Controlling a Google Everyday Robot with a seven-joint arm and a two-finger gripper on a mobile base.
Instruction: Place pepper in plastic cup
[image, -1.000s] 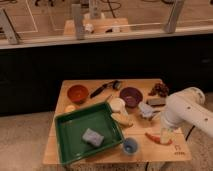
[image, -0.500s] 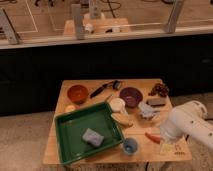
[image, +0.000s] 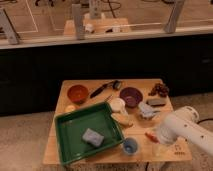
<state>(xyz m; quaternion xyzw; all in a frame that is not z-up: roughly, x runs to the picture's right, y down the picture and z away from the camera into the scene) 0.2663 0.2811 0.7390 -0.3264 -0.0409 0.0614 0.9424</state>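
Observation:
The pepper (image: 150, 135) is a slim red-orange shape on the wooden table (image: 100, 156) at the front right; only its left end shows beside my arm. The plastic cup (image: 130, 146) is small, light blue and upright near the table's front edge, just left of the pepper. My gripper (image: 159, 141) is at the end of the white arm (image: 186, 129), low over the pepper, which it covers for the most part. The cup stands a short way to the gripper's left.
A green tray (image: 67, 142) holding a grey sponge (image: 93, 137) fills the front left. Behind are an orange bowl (image: 77, 93), a black utensil (image: 102, 90), a white cup (image: 117, 104), a purple bowl (image: 131, 96), a tan bread-like piece (image: 122, 119), a grey-blue object (image: 147, 110) and grapes (image: 160, 89).
My arm has come down and forward over the table's front right, and now covers most of the pepper. Nothing else on the table has moved.

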